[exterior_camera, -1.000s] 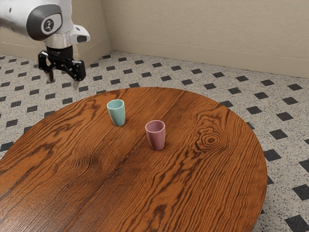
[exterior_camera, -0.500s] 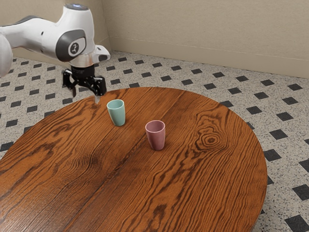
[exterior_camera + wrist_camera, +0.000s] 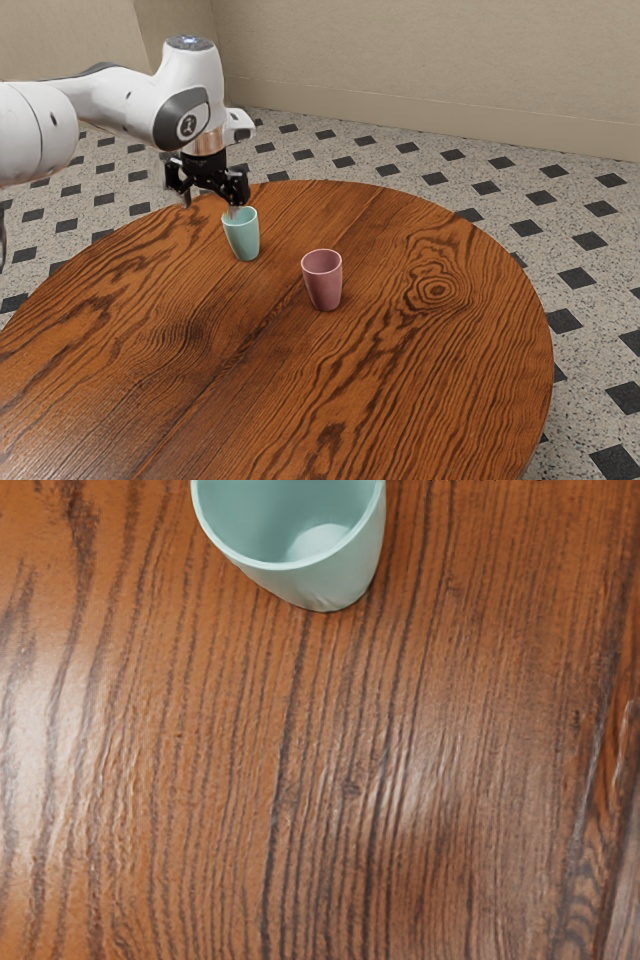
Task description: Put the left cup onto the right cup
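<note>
A round wooden table (image 3: 400, 380) with strong dark grain stood on a pale speckled floor (image 3: 560, 200) set with small black diamond tiles. A ringed knot (image 3: 437, 291) marked the tabletop toward its edge at the exterior view's right. A plain beige wall (image 3: 450, 50) ran behind.

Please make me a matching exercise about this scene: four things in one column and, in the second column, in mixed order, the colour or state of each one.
Column one:
1. left cup
2. right cup
3. claw
4. table

Column two:
A. black, open, hanging just above a cup's rim
B. pink, standing upright, nothing above it
C. round, brown wood grain, bearing both cups
D. teal, standing upright, empty inside

Right pairs: 1-D, 2-B, 3-A, 4-C.
</note>
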Tool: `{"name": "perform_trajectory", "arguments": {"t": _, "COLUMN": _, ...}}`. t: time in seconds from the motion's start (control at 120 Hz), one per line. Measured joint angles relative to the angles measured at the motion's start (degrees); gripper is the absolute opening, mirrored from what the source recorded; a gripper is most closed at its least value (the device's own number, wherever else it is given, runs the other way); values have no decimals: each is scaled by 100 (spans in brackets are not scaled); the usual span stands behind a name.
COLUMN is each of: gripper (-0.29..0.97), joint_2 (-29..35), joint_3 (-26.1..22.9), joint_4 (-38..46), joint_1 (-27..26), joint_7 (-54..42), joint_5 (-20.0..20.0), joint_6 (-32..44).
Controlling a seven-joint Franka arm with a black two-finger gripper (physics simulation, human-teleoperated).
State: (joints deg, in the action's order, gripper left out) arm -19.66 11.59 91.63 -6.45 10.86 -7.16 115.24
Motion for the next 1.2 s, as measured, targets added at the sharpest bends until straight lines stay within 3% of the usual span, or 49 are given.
{"name": "perform_trajectory", "arguments": {"t": 0.4, "gripper": 68, "joint_2": -706, "joint_3": -1, "joint_4": -500, "joint_1": 86, "joint_7": -95, "joint_5": 469, "joint_6": 384}}
{"name": "perform_trajectory", "arguments": {"t": 1.2, "gripper": 68, "joint_2": -1962, "joint_3": -12, "joint_4": -1926, "joint_1": 397, "joint_7": -579, "joint_5": 1002, "joint_6": 455}}
